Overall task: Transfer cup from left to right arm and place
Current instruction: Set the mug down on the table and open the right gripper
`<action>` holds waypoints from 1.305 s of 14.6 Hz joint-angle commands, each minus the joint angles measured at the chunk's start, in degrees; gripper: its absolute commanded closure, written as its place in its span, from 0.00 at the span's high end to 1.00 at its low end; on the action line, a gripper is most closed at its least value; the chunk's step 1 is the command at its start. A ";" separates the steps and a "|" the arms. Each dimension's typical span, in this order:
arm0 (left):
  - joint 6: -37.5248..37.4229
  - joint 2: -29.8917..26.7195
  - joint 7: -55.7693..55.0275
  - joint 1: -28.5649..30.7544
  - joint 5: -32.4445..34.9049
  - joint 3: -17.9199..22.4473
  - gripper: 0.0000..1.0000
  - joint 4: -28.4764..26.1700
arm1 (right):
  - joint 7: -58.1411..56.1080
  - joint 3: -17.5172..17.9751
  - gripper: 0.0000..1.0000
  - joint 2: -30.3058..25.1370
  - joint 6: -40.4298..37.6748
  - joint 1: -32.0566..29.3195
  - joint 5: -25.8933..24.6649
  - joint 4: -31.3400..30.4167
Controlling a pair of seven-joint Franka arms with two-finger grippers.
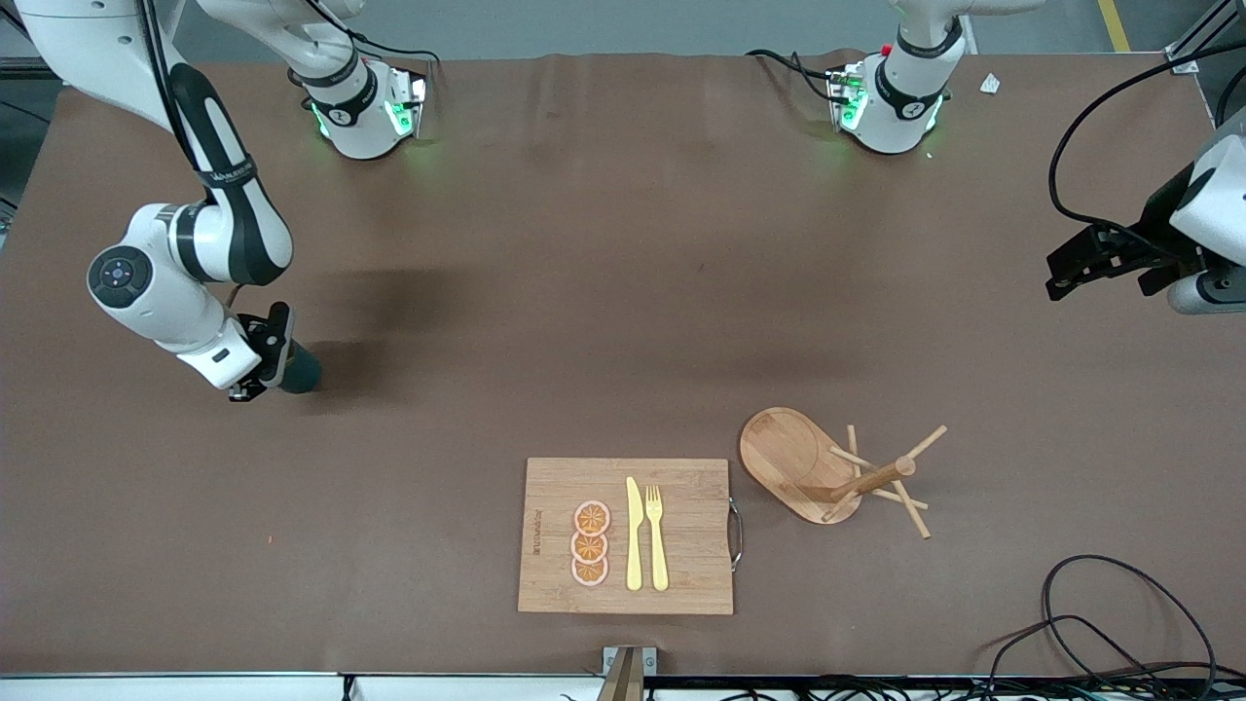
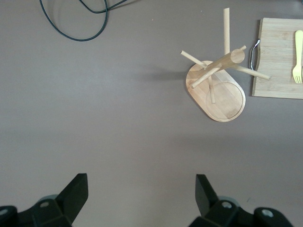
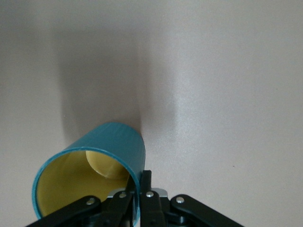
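Robotics lab, staged kitchen props. Two white robot arms: right arm, left arm, bases bolted at worktop edge, green status lights glowing. Brown sheet covers whole worktop. Loose black cables trail at corner near left arm. Props only: cutting board, yellow knife, fork, fake orange slices, wooden peg stand, teal cup. Grey floor with yellow line past worktop.

We see the cup as a dark teal mug with a yellowish inside, tipped toward its side and pinched by its rim, one finger inside and one outside. It sits low over bare table at the right arm's end, well apart from the cutting board.
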 commanded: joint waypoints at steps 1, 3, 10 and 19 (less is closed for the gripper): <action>-0.42 0.41 -0.03 0.02 -0.99 -0.09 1.00 1.19 | 2.90 0.59 0.47 -0.35 1.54 0.00 -0.34 -1.87; -0.42 0.41 -0.03 0.02 -0.99 -0.09 1.00 1.19 | 5.18 0.59 1.00 -0.53 1.01 0.00 -0.34 -1.78; -0.51 0.24 -0.55 -0.16 -0.90 -0.17 1.00 1.11 | 18.79 0.68 1.00 -3.86 -18.82 0.00 -0.34 6.20; -1.48 0.15 -0.46 -0.07 -0.90 -0.18 1.00 1.02 | 51.84 0.77 1.00 -12.75 -35.87 -0.01 2.74 15.24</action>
